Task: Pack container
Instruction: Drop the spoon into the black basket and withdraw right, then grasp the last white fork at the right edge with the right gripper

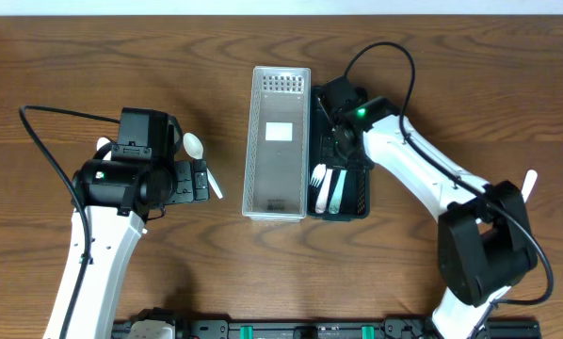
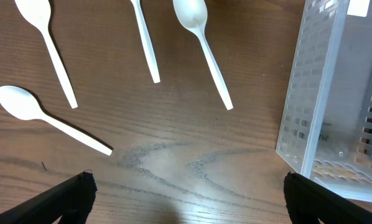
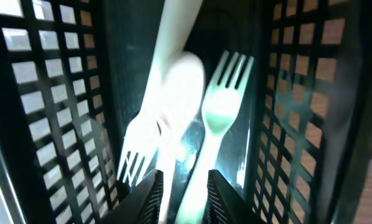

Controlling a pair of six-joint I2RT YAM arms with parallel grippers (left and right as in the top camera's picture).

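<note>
Spoons (image 2: 211,62): likely light, stiff, slick plastic; pinch mid-handle.
Left claw (image 2: 189,193): apart, over surface (image 2: 173,162).
Right claw (image 3: 183,196): inside basket (image 3: 285,124), astride fork (image 3: 220,112); opening.

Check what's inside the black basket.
White plastic cutlery: two forks and a blurred third piece between them. The right arm covers the far end of the basket from overhead, so anything there is hidden.

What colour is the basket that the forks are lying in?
Black, with open grid walls; the basket shows best in the right wrist view.
</note>
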